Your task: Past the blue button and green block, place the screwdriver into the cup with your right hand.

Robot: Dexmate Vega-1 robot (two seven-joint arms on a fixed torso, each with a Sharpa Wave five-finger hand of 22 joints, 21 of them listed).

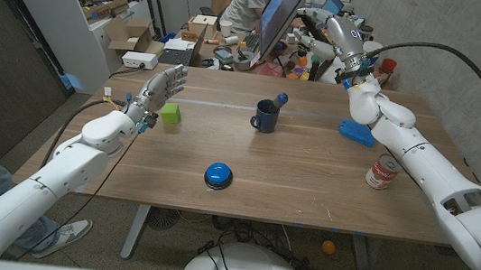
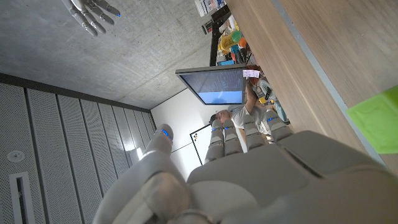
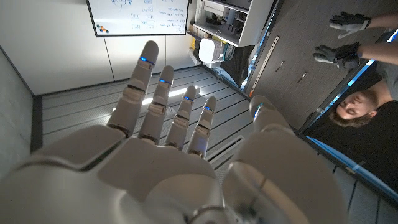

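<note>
Head view: screwdriver (image 1: 280, 98) in cup (image 1: 265, 117); both robot hands empty, fingers spread.

Table (image 1: 309, 175): wood-grain top, matt, smooth, mid-brown planks with a paler strip running near the far edge. Cup (image 1: 265, 117): dark blue, glossy, looks ceramic or hard plastic, cannot tell which. Screwdriver (image 1: 281, 98) handle: blue, smooth plastic look. Blue button (image 1: 218, 174): shiny plastic dome on a dark base. Green block (image 1: 169, 112): matt lime, flat colour, material unclear. Blue thing (image 1: 356, 132) near the right edge: matt plastic look. Can (image 1: 382, 172): metal with glossy printed paper-like label, red and white. Left hand (image 1: 159, 88) and right hand (image 1: 347, 34): smooth grey-silver plastic shells, satin sheen; arm covers glossy white.
</note>
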